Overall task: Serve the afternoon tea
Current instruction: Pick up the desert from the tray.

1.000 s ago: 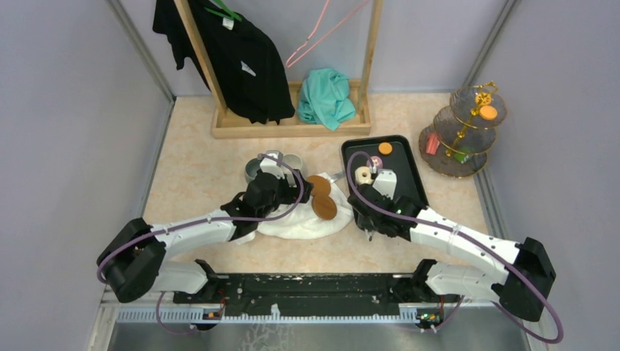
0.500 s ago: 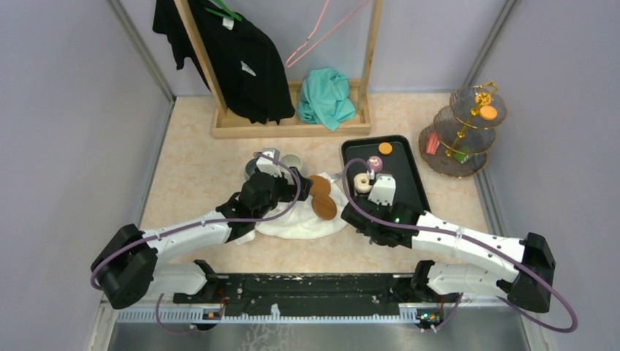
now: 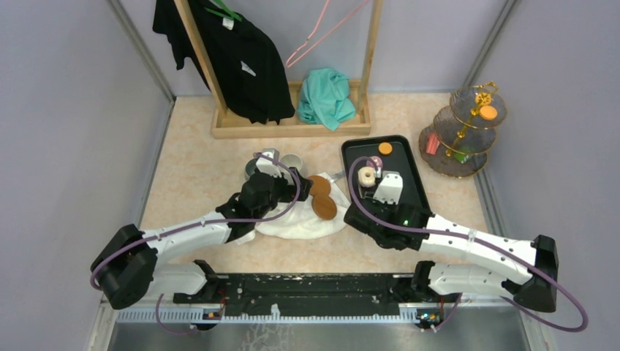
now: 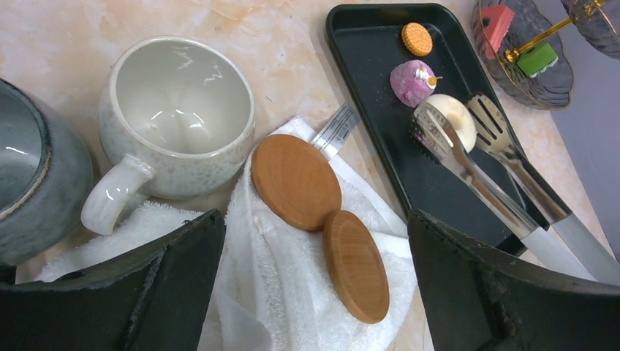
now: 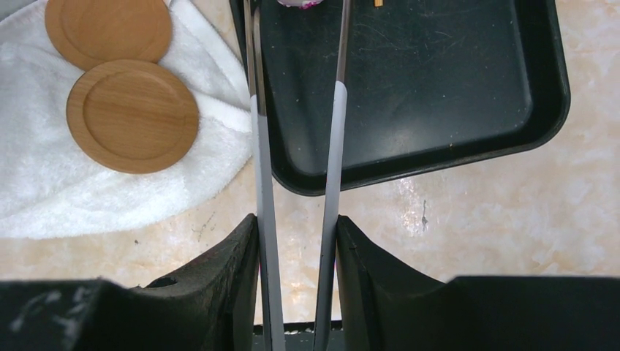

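The right tool (image 5: 296, 228) is clamped on the handle end of the long metal tongs (image 4: 471, 172), both arms pressed between its fingers. The tongs reach out over the black tray (image 4: 365, 66), and their slotted heads sit on either side of the white doughnut (image 4: 460, 111). One head lies against it and the other is just beside it. From here I can't tell whether it is actually pinched.

Just past it on the tray are the pink doughnut (image 4: 411, 82) and an orange disc (image 4: 417, 38). The glass three-tier stand (image 3: 441, 165) is well apart, at the table's far right edge. It already holds an orange disc on top and red and green pieces lower down.

The left tool (image 4: 314, 219) hangs with its jaws wide apart and nothing in them. It is over the white towel (image 4: 292, 307) with two wooden coasters (image 4: 296, 179). The speckled mug (image 4: 175, 110) stands empty just beyond, beside a darker grey vessel (image 4: 36, 183).

I'd say the step in hand is picking up the white doughnut to move it to the stand. The next move calls for a firmer squeeze so both heads close on it without crushing it. After that it needs a lift clear of the tray rim and a long carry to the right, keeping off the stand's gold frame.
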Tool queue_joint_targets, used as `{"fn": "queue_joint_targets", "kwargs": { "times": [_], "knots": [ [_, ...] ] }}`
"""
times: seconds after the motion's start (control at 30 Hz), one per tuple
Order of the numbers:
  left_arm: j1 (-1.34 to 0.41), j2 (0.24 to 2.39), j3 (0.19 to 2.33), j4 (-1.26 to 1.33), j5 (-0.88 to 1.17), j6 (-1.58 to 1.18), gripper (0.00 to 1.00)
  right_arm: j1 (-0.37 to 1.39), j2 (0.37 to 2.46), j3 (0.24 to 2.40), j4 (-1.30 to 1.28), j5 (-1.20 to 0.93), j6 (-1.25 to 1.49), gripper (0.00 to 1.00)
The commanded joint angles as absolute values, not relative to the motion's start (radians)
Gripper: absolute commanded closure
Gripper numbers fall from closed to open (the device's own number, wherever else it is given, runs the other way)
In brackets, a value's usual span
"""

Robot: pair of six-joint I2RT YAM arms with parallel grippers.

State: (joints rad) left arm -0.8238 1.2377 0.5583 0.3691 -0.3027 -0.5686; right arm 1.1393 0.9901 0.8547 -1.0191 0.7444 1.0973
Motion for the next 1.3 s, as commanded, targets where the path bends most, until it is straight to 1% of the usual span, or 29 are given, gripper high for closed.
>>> {"fn": "queue_joint_targets", "kwargs": {
  "times": [0.0,0.23,0.57,0.67,0.83,1.0,1.1,1.27],
  "knots": [
    [-0.82,1.229,0.547,0.407,-0.291,-0.579,0.01,1.185,0.963,0.933,-1.059,0.849,1.148,1.0],
    [-0.821,1.25,0.56,0.422,-0.272,-0.574,0.01,1.252,0.941,0.977,-1.224,0.956,1.348,1.0],
    [-0.821,1.303,0.587,0.451,-0.239,-0.577,0.01,1.252,0.896,0.964,-1.446,1.034,1.588,1.0],
    [-0.821,1.318,0.59,0.461,-0.217,-0.58,0.02,1.232,0.881,0.955,-1.473,1.037,1.605,1.0],
    [-0.822,1.344,0.591,0.482,-0.19,-0.584,0.01,1.111,0.85,0.923,-1.334,0.993,1.423,1.0],
    [-0.821,1.357,0.591,0.492,-0.179,-0.583,0.01,1.006,0.844,0.924,-1.252,0.982,1.306,1.0],
    [-0.821,1.362,0.591,0.5,-0.172,-0.584,0.01,0.916,0.822,0.906,-1.14,0.933,1.166,1.0],
    [-0.821,1.366,0.591,0.505,-0.17,-0.585,0.02,0.787,0.81,0.866,-1.015,0.856,1.03,1.0]
  ]
}}
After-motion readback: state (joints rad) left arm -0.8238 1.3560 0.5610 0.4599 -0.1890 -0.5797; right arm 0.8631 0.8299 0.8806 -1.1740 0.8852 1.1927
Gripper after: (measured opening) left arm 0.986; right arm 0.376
